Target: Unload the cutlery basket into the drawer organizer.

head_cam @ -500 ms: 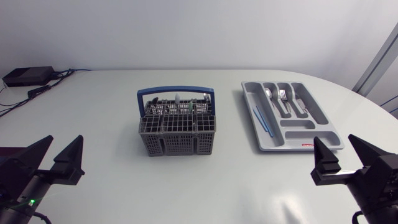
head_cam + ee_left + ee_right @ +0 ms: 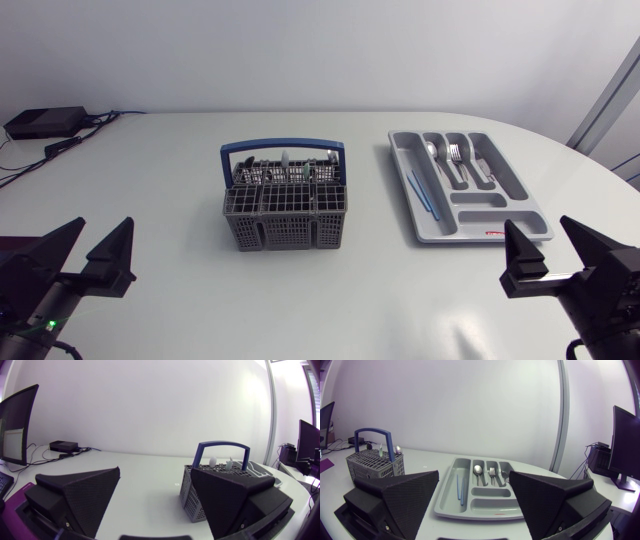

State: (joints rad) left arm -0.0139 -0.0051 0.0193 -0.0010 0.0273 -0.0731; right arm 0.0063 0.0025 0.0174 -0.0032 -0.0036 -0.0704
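as before, cutlery basket (image 2: 285, 215) unmoved

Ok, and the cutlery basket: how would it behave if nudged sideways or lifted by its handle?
Probably stiff: the cutlery basket has rigid-looking grey mesh walls. Likely light for its size, so a nudge may slide it on the smooth table. Lifted by the blue handle, it might swing, with cutlery standing upright inside.

You've got the cutlery basket (image 2: 285, 205) at ctr of the surface (image 2: 190, 295), w/ the drawer organizer (image 2: 468, 185) well apart on its right. The left end effector (image 2: 100, 230) sits front-left and the right end effector (image 2: 540, 228) front-right, just before the organizer's near end.
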